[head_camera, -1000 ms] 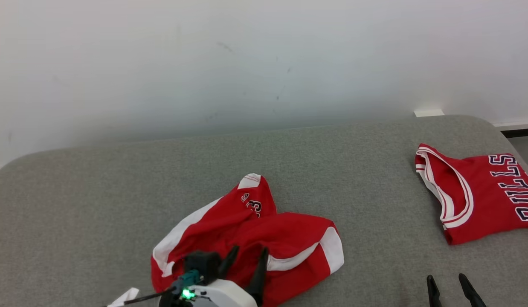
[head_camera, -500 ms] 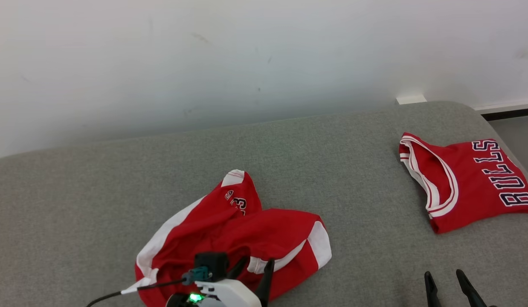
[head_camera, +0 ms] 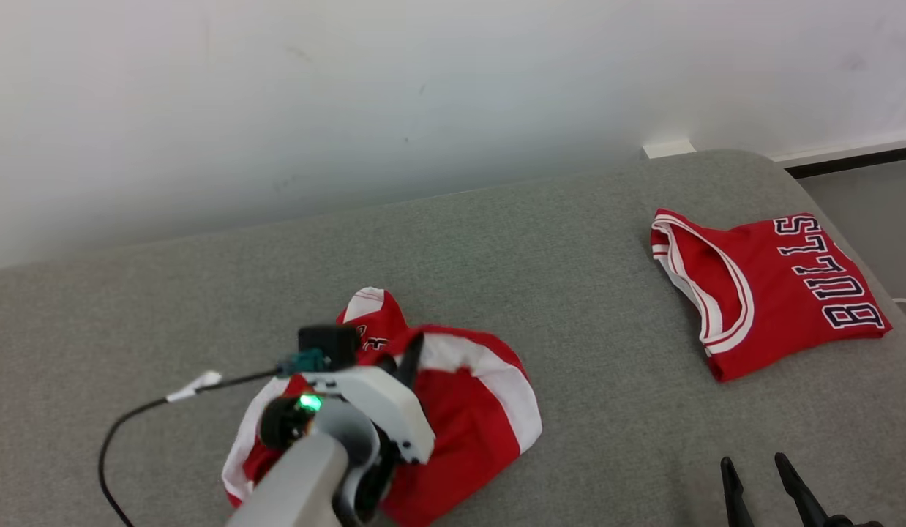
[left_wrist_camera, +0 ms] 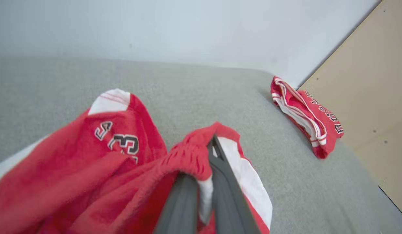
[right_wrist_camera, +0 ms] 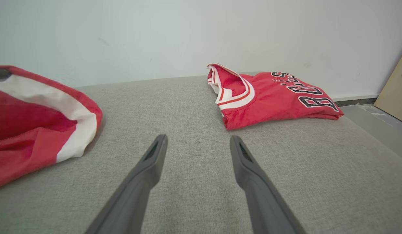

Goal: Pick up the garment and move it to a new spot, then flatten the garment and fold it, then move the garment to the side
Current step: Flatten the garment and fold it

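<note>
The garment [head_camera: 475, 410] is a crumpled pair of red shorts with white panels and a "23" print, lying on the grey padded surface [head_camera: 570, 293]. My left gripper [head_camera: 411, 348] is shut on a red mesh fold of it, and the cloth bunches up around the fingers. In the left wrist view the garment [left_wrist_camera: 123, 146] drapes over my left gripper [left_wrist_camera: 211, 144], whose two fingers are pressed together on the fabric. My right gripper [head_camera: 753, 472] hovers open at the lower right over bare padding. In the right wrist view my right gripper [right_wrist_camera: 197, 138] stands empty, with the garment [right_wrist_camera: 32, 120] to its left.
A folded red "BULLS" jersey [head_camera: 768, 293] lies at the far right of the surface, near its edge, seen also as the jersey [right_wrist_camera: 269, 94] ahead of the right fingers. A black cable [head_camera: 131, 417] trails from my left wrist. A white wall rises behind; a tan board [left_wrist_camera: 366, 97] leans at right.
My left gripper has closed on the garment and moved forward, pulling the cloth up into a bunch. The head camera has shifted, so the whole picture slid left. The right gripper stays open.
</note>
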Robot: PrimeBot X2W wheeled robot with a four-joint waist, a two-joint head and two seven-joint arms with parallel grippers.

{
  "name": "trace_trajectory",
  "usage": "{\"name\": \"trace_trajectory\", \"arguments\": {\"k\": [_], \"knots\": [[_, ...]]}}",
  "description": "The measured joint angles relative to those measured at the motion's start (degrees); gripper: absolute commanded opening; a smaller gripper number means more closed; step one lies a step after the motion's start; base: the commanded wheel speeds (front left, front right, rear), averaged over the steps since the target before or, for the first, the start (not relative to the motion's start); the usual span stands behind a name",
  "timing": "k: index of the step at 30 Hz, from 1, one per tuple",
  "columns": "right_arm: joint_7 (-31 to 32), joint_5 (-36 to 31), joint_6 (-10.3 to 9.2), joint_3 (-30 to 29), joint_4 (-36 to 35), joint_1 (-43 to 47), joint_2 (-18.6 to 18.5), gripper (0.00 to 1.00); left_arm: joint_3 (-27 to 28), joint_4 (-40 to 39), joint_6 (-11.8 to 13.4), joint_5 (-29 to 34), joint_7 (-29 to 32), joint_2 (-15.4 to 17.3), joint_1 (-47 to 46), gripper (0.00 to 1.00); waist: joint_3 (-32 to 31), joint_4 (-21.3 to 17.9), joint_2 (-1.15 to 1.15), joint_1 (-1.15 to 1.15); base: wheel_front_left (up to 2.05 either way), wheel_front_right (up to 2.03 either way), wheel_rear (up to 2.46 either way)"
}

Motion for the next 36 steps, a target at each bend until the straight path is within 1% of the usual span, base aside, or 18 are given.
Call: {"name": "trace_trajectory", "arguments": {"k": [5,10,14,16,21,23,25,28,31,33,36], "knots": [[0.00,0.03,0.01,0.16,0.15,-0.92,-0.13,1.00,2.92,2.60,0.36,0.13,-2.27,2.40,-8.75,0.00,0.36,-1.53,0.00,0.00,0.00,0.00,0.00],[0.00,0.26,0.00,0.41,0.40,-1.38,-0.13,1.00,4.55,5.10,-0.24,1.31,-5.28,3.65,-17.23,0.00,0.69,-3.29,0.00,0.00,0.00,0.00,0.00],[0.00,0.34,0.01,0.30,0.54,-1.38,-0.10,1.00,5.01,6.48,-1.65,1.63,-7.22,4.15,-22.31,0.00,0.74,-4.40,0.00,0.00,0.00,0.00,0.00],[0.00,0.34,0.00,0.20,0.62,-1.38,-0.08,1.00,4.90,6.94,-2.74,1.71,-7.94,4.21,-23.87,0.00,0.62,-4.79,0.00,0.00,0.00,0.00,0.00],[0.00,0.34,0.01,-0.33,0.62,-1.25,0.00,1.00,3.55,6.06,-4.89,1.68,-8.90,3.10,-24.87,0.00,0.13,-4.99,0.00,0.00,0.00,0.00,0.00],[0.00,0.34,0.01,-0.77,0.58,-1.12,0.02,1.00,2.11,4.77,-5.88,1.62,-8.89,2.40,-23.85,0.00,-0.03,-4.68,0.00,0.00,0.00,0.00,0.00],[0.00,0.34,0.00,-1.10,0.55,-0.90,0.07,1.00,0.25,3.21,-6.56,1.19,-8.44,1.52,-20.92,0.00,-0.29,-4.22,0.00,0.00,0.00,0.00,0.00],[0.00,0.33,0.00,-1.52,0.46,-0.24,0.18,1.00,-2.93,-0.04,-6.87,0.54,-6.79,0.80,-14.54,0.00,-0.69,-3.40,0.00,0.00,0.00,0.00,0.00],[0.00,0.30,0.01,-2.00,0.34,0.34,0.27,1.00,-6.33,-5.00,-7.27,-1.92,-4.28,0.41,-6.72,0.00,-1.12,-2.40,0.00,0.00,0.00,0.00,0.00],[0.00,0.16,0.01,-2.30,0.33,0.88,0.26,1.00,-8.35,-8.36,-7.04,-2.82,-2.70,0.16,-0.74,0.00,-1.44,-1.60,0.00,0.00,0.00,0.00,0.00],[0.00,-0.03,0.01,-2.94,0.34,1.37,0.22,1.00,-10.39,-12.87,-5.64,-3.94,-0.27,1.80,7.43,0.00,-1.79,-0.26,0.00,0.00,0.00,0.00,0.00]]}}
